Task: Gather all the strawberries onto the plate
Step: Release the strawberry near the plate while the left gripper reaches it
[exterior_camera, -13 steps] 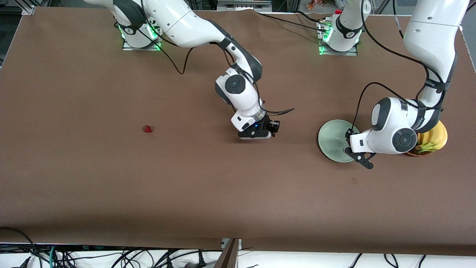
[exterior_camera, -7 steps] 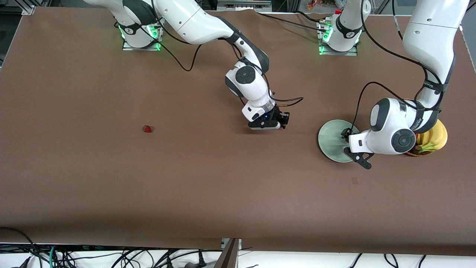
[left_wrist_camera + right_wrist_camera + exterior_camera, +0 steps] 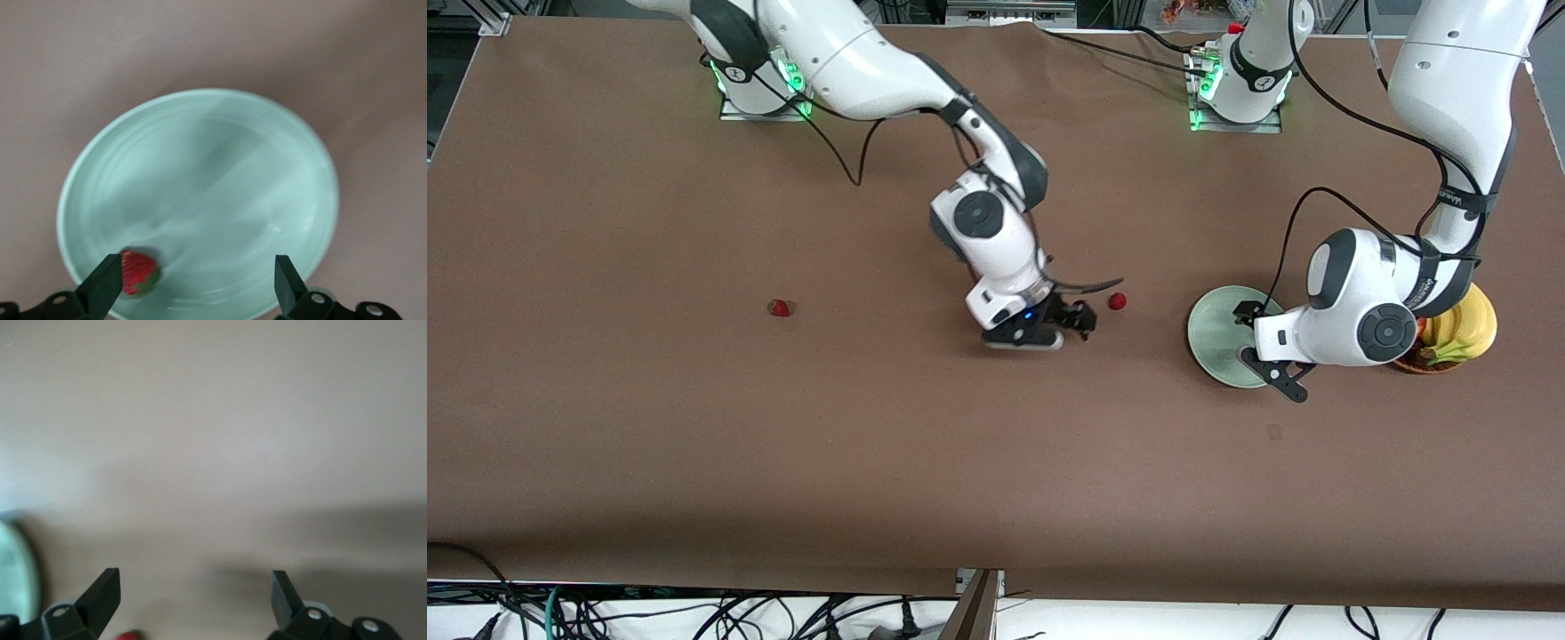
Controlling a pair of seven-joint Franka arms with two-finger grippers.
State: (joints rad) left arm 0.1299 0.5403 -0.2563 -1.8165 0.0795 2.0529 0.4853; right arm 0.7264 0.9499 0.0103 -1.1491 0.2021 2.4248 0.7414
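Note:
The mint-green plate [image 3: 1214,333] lies toward the left arm's end of the table. My left gripper [image 3: 1267,354] hovers over it, open. In the left wrist view the plate [image 3: 220,160] holds one strawberry [image 3: 139,272] close by one fingertip of the open gripper [image 3: 197,267]. A second strawberry [image 3: 1117,301] lies on the table between the plate and my right gripper [image 3: 1080,320], which is open and empty just beside it. It shows as a red speck [image 3: 127,633] in the right wrist view, by the open gripper [image 3: 195,579]. A third strawberry [image 3: 781,308] lies toward the right arm's end.
A wicker basket [image 3: 1427,363] with bananas [image 3: 1463,331] stands beside the plate, partly under the left arm. The plate's rim [image 3: 13,577] shows in the right wrist view. Cables run along the table's front edge.
The right gripper swung toward the plate, then back toward its own end. A strawberry now lies on the table where it had been. The left gripper shifted slightly over the plate.

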